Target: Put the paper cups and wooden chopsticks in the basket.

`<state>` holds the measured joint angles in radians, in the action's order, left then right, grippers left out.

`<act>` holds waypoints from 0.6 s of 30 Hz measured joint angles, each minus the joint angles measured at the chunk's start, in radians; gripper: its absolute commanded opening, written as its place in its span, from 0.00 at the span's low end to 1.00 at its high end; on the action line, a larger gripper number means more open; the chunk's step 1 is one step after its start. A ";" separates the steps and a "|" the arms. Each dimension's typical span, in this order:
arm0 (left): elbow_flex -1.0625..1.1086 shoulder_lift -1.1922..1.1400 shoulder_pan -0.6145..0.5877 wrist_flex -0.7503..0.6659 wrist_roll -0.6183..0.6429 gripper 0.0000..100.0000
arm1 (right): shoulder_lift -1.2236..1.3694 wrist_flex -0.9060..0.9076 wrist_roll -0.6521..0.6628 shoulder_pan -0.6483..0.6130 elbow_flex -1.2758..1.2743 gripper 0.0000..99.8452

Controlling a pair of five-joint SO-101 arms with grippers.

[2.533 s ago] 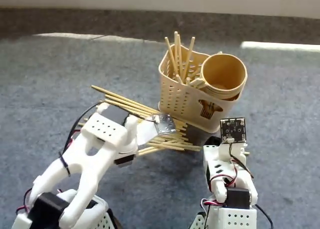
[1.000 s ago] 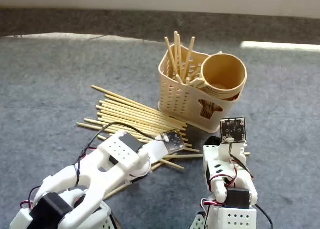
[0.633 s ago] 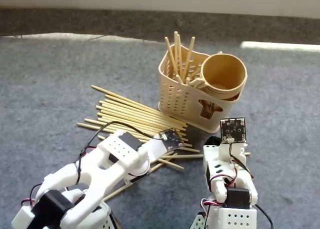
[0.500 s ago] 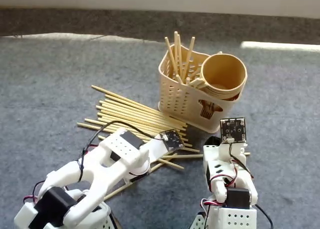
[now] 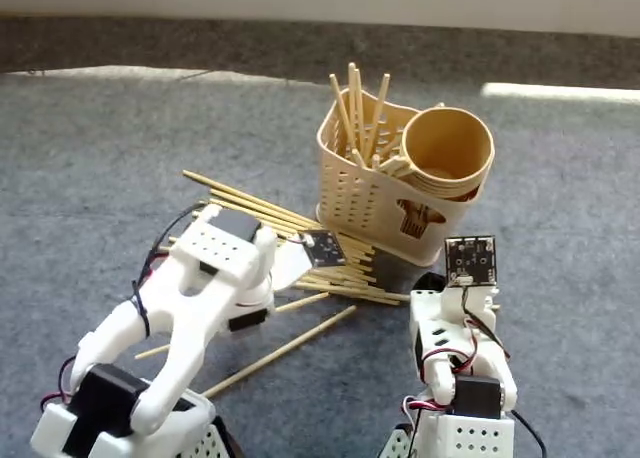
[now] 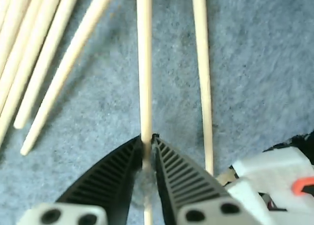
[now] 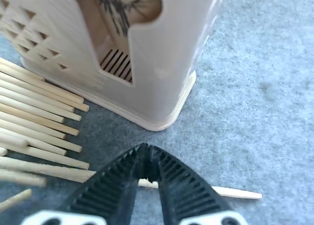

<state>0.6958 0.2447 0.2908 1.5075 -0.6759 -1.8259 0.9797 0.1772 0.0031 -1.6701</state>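
Now that my left arm has swung farther, back over the loose chopstick pile (image 5: 245, 204), my left gripper (image 6: 148, 139) clamps one pale wooden chopstick (image 6: 143, 63). The cream perforated plastic basket (image 5: 365, 193) stands farther right, and a lift must come before the drop. My right gripper (image 7: 148, 169) is closed and looks empty.

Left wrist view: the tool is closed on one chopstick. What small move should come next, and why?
Probably lift the left tool straight up a little. Its jaws are shut on one chopstick close to the carpet, and the basket has tall walls, so the stick must rise before it can go over the rim.
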 measured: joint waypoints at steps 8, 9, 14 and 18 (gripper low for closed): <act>-0.104 0.163 -0.026 0.149 -0.038 0.01 | 0.000 0.000 0.000 0.002 0.000 0.01; -0.104 0.193 -0.026 0.153 -0.038 0.01 | 0.000 0.000 0.000 0.002 0.000 0.01; -0.106 0.333 -0.026 0.160 -0.037 0.01 | 0.000 0.000 0.005 0.002 0.000 0.01; -0.106 0.422 -0.026 0.152 0.041 0.01 | 0.000 0.000 0.005 0.002 0.000 0.01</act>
<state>0.5900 0.6667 0.2647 1.6594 -0.6345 -1.8259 0.9797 0.1818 0.0046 -1.6701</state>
